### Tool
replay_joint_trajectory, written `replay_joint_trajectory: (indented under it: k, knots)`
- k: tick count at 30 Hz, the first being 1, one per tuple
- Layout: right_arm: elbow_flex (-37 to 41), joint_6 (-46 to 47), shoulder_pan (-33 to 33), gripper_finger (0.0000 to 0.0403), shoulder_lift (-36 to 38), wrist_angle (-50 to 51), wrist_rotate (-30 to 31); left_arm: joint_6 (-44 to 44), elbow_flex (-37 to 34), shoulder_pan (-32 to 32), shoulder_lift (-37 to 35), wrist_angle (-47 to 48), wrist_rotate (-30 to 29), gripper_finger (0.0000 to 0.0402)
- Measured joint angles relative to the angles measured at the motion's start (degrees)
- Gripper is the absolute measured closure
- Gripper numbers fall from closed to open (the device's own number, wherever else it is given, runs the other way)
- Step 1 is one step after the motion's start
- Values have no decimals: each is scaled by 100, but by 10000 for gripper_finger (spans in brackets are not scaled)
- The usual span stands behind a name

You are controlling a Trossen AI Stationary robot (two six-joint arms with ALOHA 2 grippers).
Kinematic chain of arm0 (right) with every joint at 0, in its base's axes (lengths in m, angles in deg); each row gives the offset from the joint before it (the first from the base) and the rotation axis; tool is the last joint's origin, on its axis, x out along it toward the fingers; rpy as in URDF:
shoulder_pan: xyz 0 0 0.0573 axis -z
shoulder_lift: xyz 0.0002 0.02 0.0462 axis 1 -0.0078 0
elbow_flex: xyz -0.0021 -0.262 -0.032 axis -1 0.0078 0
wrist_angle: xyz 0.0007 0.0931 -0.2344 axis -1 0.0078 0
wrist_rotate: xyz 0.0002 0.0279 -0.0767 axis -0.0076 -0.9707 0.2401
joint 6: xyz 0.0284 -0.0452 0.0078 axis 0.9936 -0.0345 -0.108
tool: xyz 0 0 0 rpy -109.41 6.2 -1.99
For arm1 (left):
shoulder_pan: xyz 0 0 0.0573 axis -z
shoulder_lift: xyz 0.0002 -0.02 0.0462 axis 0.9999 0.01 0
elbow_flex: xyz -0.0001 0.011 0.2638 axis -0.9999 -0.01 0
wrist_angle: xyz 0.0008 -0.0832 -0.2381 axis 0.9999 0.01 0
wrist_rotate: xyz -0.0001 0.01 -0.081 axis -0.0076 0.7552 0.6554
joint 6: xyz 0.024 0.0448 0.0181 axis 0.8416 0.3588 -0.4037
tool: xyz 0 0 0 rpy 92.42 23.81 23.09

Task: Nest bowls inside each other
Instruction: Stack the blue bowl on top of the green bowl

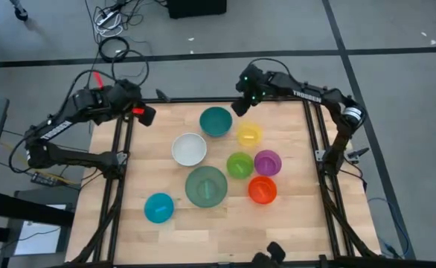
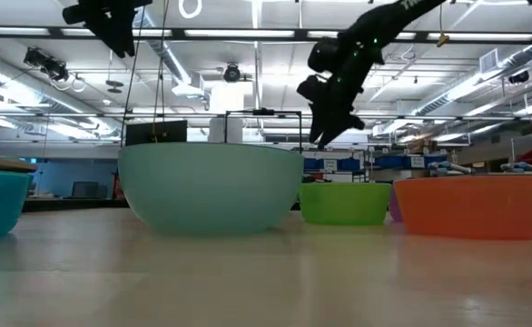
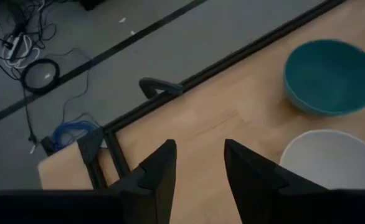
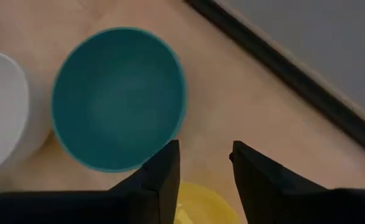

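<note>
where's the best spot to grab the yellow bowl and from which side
Probably by its rim, from straight above. The yellow bowl sits upright and open, so one finger can go inside the wall and one outside. The rim section facing the far table edge looks best: the teal bowl and the lime bowl crowd other sides. The right claw hangs open just beyond that edge.

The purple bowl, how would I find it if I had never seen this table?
Start at the wooden table and go to the cluster of small bowls on its right half. The purple bowl sits on the right edge of that cluster, between the yellow bowl farther back and the orange bowl nearer the front, with the lime bowl beside it. It is the only purple one.
</note>
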Motion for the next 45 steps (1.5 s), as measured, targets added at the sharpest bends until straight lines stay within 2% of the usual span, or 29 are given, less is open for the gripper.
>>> replay_joint_trajectory:
  k: [7, 11, 19, 30, 34, 39, 45]
  knots:
    - [0, 61, -104, 224, -472, -456, -210, 304, -3, -31, 353, -404, 152, 257]
    - [0, 108, -231, 213, -697, -633, 73, 411, -2, -28, 581, -450, 203, 257]
    - [2, 152, -360, 211, -956, -681, 565, 546, -4, -28, 850, -559, 196, 257]
    - [9, 343, -582, 214, -1481, -944, 577, 658, -2, -28, 941, -741, 107, 257]
    - [11, 368, -585, 253, -1551, -1076, 835, 701, -4, -28, 933, -741, 107, 257]
    - [9, 92, -502, 378, -1348, -1113, 937, 714, -4, -28, 936, -726, 97, 257]
    - [9, -112, -367, 400, -616, -947, 1046, 711, -4, -26, 927, -680, 86, 257]
